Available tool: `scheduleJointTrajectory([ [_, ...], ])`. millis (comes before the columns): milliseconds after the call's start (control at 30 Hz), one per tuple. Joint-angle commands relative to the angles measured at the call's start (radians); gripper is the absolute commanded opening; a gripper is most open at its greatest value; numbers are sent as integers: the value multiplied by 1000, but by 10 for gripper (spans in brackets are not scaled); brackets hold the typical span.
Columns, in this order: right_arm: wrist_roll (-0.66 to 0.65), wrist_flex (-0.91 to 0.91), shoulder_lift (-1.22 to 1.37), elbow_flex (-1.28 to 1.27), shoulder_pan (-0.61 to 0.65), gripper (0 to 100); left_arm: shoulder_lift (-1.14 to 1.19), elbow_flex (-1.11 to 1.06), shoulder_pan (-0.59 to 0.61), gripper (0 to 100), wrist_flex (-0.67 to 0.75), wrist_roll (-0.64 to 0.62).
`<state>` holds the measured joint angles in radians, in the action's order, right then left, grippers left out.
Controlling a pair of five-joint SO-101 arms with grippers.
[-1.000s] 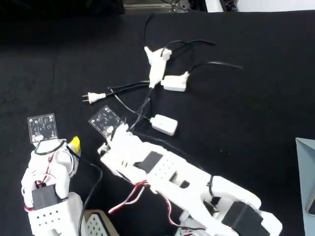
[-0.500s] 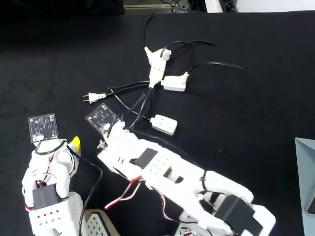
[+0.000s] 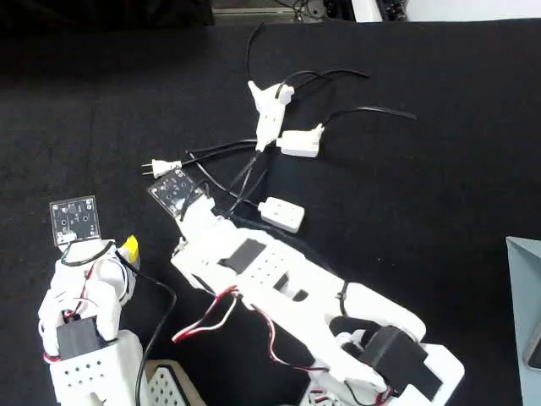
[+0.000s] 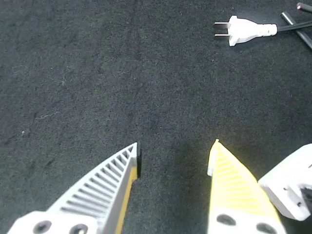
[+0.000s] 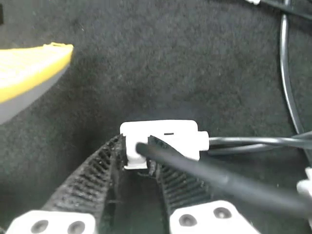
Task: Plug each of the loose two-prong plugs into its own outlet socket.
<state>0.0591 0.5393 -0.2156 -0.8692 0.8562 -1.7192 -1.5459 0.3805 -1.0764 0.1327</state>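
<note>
Your right gripper is clamped on the end of a white block with a cable at its other end. It is a socket, not a plug. It is held low over the black bench, left of the bench's middle, under the right arm's tip. A black cable lies across the fingers and the block.

Your left gripper hangs near the bench's front left corner, its fingers spread with nothing between them.

A loose plug lies flat just beyond the right arm's tip, with its prongs toward the left edge. A socket lies just beside the right arm, toward the middle.

The risks look like these. The grip takes only the block's end, so the block may twist or slip under a push. The crossing cable may snag on the fingers and drag its neighbours. The tangled leads may tug the plug out of line.
</note>
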Motion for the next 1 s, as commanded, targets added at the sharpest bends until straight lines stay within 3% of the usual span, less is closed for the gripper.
scheduleJointTrajectory([
  [0, 0, 63, 13, 27, -31, 12, -6, 5, 10, 235, -9, -8],
  [267, -77, 64, 33, 33, -25, 12, -6, 4, 10, 235, -9, -8],
  [533, -78, 66, 199, 96, 5, 12, -6, 2, 10, 235, -9, -8],
  [733, -78, 66, 165, 108, -6, 12, -6, 2, 10, 235, -9, -6],
  [967, -143, 57, 22, 143, -149, 12, -6, 1, 10, 235, -9, -6],
])
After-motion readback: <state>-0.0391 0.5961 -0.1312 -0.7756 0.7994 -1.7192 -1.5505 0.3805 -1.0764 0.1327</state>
